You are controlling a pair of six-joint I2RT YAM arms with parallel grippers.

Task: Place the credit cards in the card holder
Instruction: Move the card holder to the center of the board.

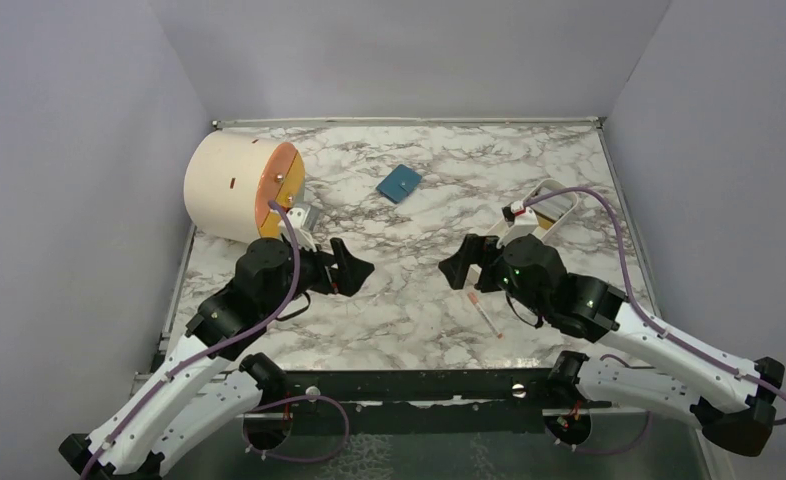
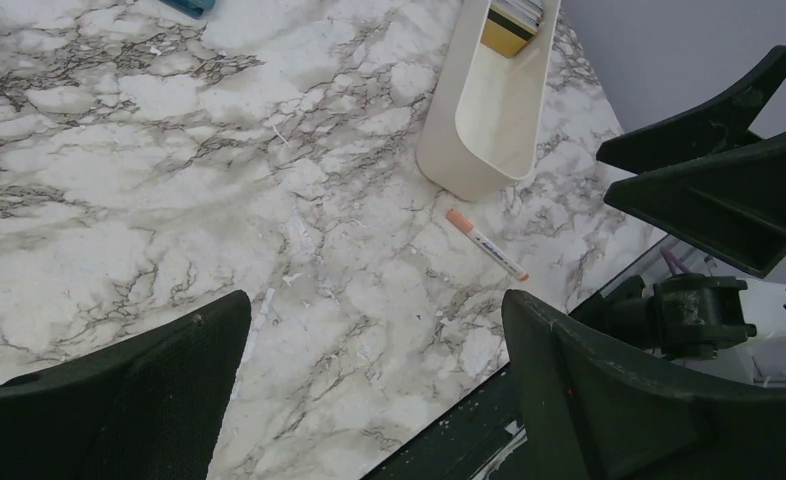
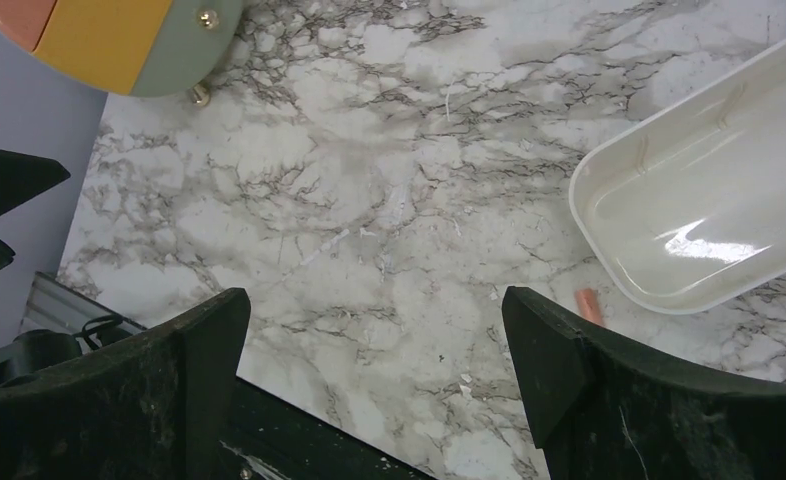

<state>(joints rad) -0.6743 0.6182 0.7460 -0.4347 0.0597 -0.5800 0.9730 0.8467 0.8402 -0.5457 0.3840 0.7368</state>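
The teal card holder [image 1: 400, 183] lies shut on the marble at the back centre; only its corner [image 2: 191, 6] shows in the left wrist view. The credit cards [image 2: 512, 28], a gold-yellow one in front with others behind it, stand in the far end of the white tray [image 2: 479, 120]. My left gripper [image 1: 354, 268] [image 2: 374, 340] hovers open and empty over bare marble at centre left. My right gripper [image 1: 459, 270] [image 3: 374, 340] faces it, also open and empty, just in front of the tray's near end [image 3: 689, 200]. The cards are hidden in the right wrist view.
A white-and-red pen-like stick [image 1: 484, 315] [image 2: 486, 244] lies near the front edge, below the right gripper. A large cream cylinder [image 1: 234, 185] with an orange-yellow face lies on its side at the back left. Grey walls enclose the table.
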